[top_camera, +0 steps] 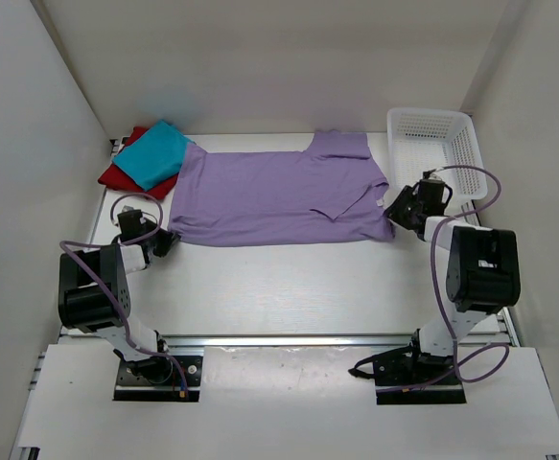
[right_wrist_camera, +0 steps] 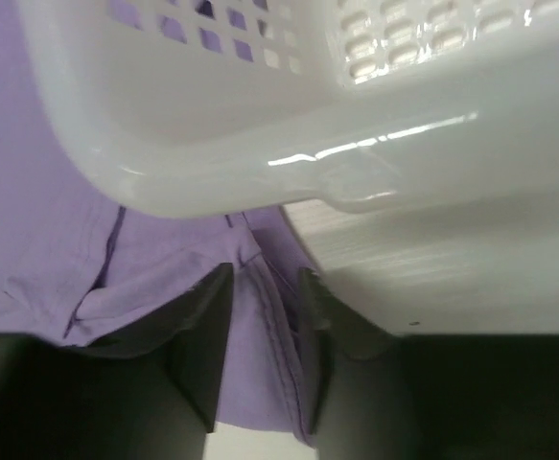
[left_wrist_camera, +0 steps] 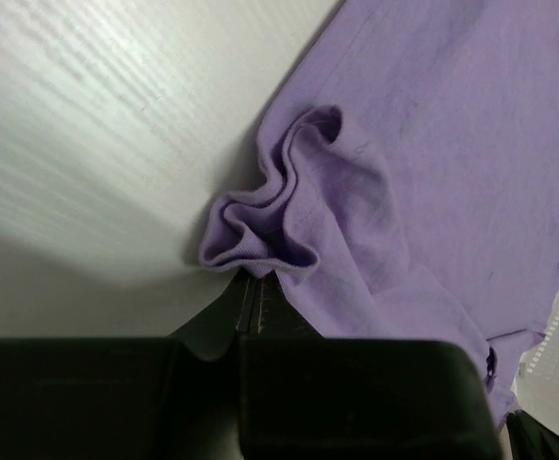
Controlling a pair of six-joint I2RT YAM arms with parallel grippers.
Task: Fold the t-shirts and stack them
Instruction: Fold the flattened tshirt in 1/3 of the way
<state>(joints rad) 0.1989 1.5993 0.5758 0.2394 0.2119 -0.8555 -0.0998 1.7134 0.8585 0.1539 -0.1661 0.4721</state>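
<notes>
I see bare table (top_camera: 289,287) at 6 o'clock of the lilac shirt (top_camera: 279,196); the basket (top_camera: 430,123) crowds its 3 o'clock edge. Held low, the left gripper (left_wrist_camera: 257,287) clenches a bunched corner, and the right gripper (right_wrist_camera: 265,280) straddles the hem, released.

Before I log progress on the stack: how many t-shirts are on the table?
3. The lilac t-shirt lies spread across the middle; the teal t-shirt sits folded on the red t-shirt at the far left. Another could hide under that pile.

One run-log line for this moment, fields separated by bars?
left gripper: shut on lilac shirt corner | right gripper: open around its edge | teal shirt: on red shirt
</notes>
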